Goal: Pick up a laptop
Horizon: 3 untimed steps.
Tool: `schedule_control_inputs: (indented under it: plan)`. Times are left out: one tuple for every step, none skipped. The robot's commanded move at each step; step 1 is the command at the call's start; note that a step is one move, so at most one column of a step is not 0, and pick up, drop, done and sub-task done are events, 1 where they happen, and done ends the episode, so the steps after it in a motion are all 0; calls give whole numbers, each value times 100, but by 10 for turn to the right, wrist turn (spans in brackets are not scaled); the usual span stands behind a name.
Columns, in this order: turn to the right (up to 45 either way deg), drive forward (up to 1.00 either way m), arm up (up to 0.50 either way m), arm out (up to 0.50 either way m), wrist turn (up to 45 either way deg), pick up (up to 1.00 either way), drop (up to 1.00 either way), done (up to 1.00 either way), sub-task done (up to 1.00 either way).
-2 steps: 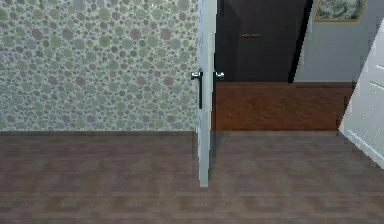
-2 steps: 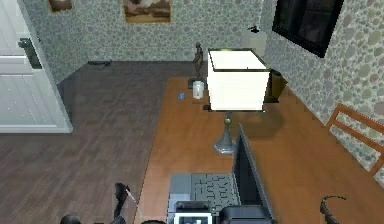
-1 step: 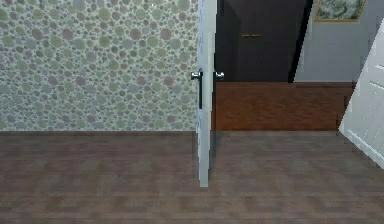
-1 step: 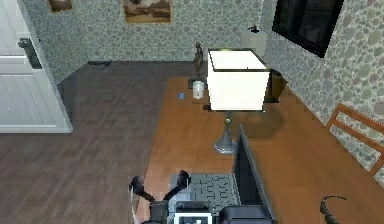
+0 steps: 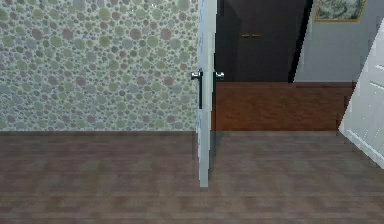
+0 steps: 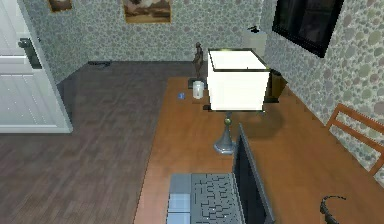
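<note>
— So, where is the laptop?
— Bottom middle of the arm side view. The laptop [image 6: 212,196] sits with its lid raised on a wooden table [image 6: 300,160], cut off by the frame's lower edge.
— Which way does it point?
— The keyboard lies left of the dark screen, so the screen faces frame left. The hinge, its long axis, runs from the bottom edge up the frame, leaning slightly.
— And past it?
— Just above stands a lamp [image 6: 238,80] with a cream shade. Farther up the table are a small white cup [image 6: 198,90] and a thin dark statuette [image 6: 197,58]. An orange chair [image 6: 355,125] is at the right edge, a white door [image 6: 25,75] at the left.
— What does the forward view add?
— Another scene: a pale door's edge [image 5: 205,100] at centre, spotted wallpaper [image 5: 95,60] on the left, and a dark door [image 5: 255,40] far back.
— And the gripper?
— I cannot tell how its fingers stand.
</note>
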Motion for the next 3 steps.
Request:
schedule_control_inputs:
  plan:
    - [0,0,0,0,0,100,0,0,0]
    - [0,0,10,0,0,0,0,0,0]
    - [0,0,0,0,0,0,0,100,0]
